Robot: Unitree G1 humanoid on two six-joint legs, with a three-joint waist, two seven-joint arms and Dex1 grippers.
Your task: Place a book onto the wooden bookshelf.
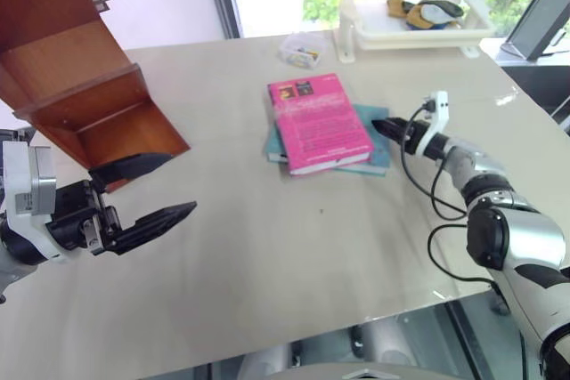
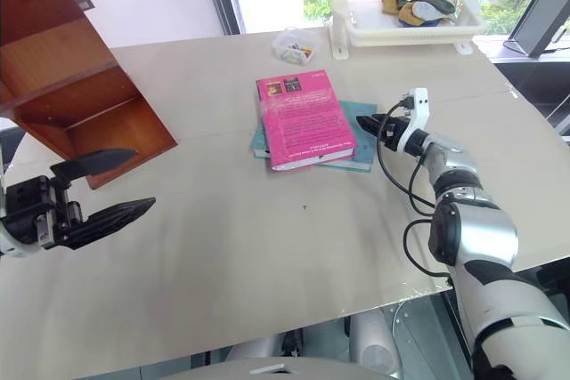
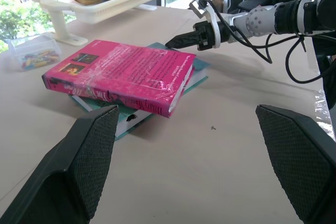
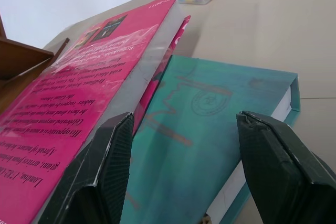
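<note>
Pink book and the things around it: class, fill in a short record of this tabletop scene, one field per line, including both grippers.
pink book: lies flat on top of the teal book
teal book: flat on the table, under the pink one
wooden bookshelf: stands at the table's left side, apart from the books
left gripper: open, holds nothing, near the bookshelf
right gripper: open, at the books' right edge, gripping nothing
white tray: far side of the table
small clear box: beside the tray
</note>
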